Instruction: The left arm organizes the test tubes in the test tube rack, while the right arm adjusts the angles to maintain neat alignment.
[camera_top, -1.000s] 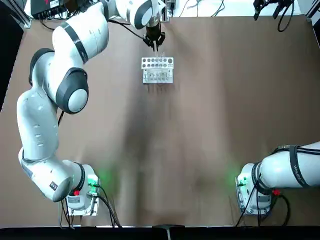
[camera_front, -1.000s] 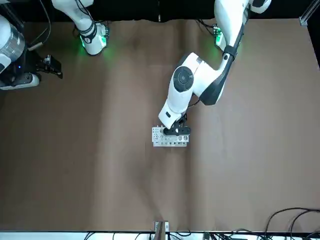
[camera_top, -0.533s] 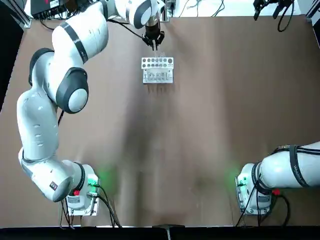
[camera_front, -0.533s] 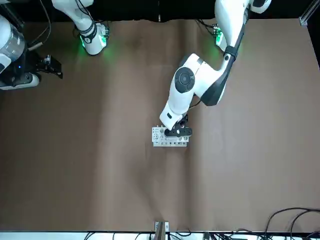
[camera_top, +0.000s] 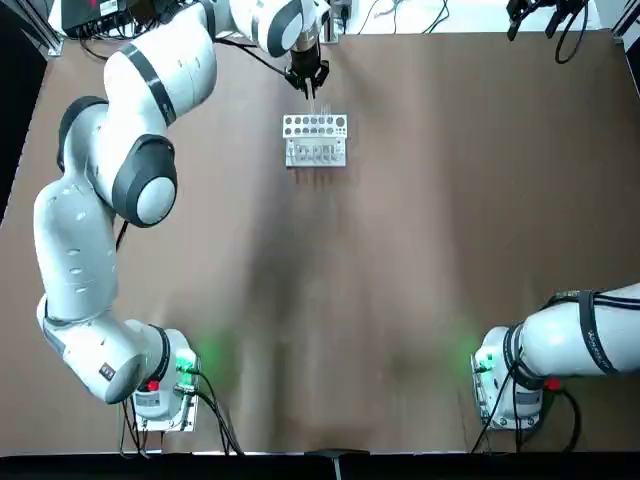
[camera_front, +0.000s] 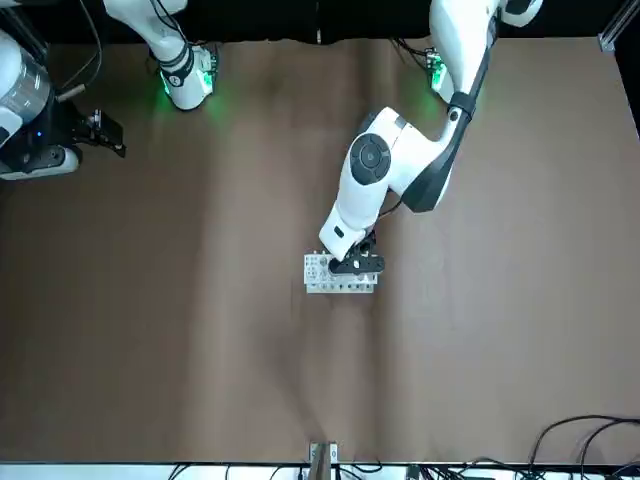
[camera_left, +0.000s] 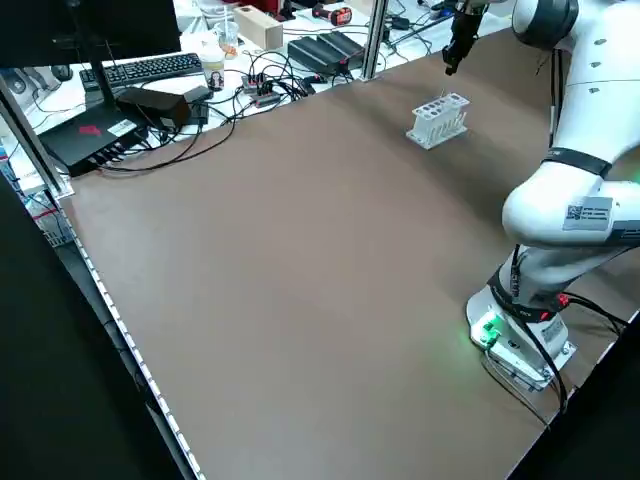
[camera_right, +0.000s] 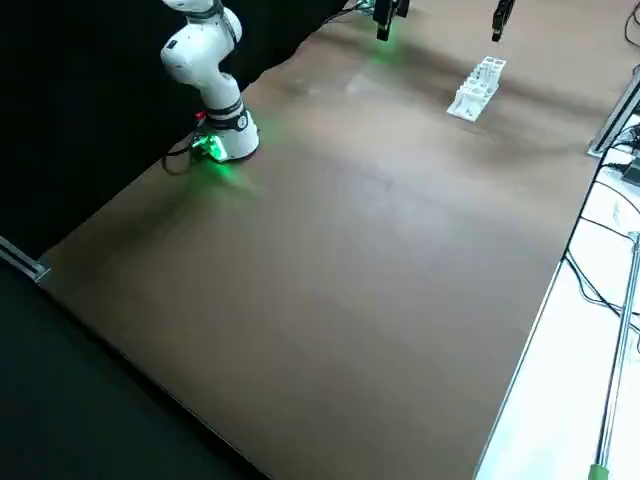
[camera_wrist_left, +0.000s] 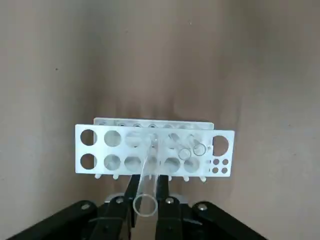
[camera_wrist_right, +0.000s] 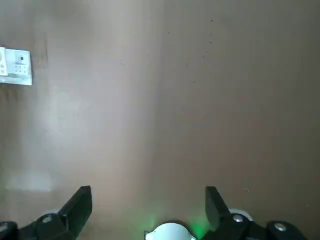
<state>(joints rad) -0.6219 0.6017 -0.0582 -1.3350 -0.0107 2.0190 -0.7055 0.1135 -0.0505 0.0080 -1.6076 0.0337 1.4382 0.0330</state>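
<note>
Since the earlier frame, our left gripper (camera_wrist_left: 148, 178) has shifted slightly leftward, pinching one test tube (camera_wrist_left: 146, 192) above the rack (camera_top: 315, 153) at the table's far side; two seated tubes (camera_wrist_left: 183, 154) lean, insertion and alignment remain, and our right gripper (camera_wrist_right: 149, 190) idles rightward, fingers spread.

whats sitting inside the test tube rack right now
Two clear test tubes stand in holes of the white rack. The left gripper's tube overlaps some holes, so their contents can't be told.

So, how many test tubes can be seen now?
3: one test tube in the left claw, above the rack; two side by side in the rack. Others may be hidden.
</note>
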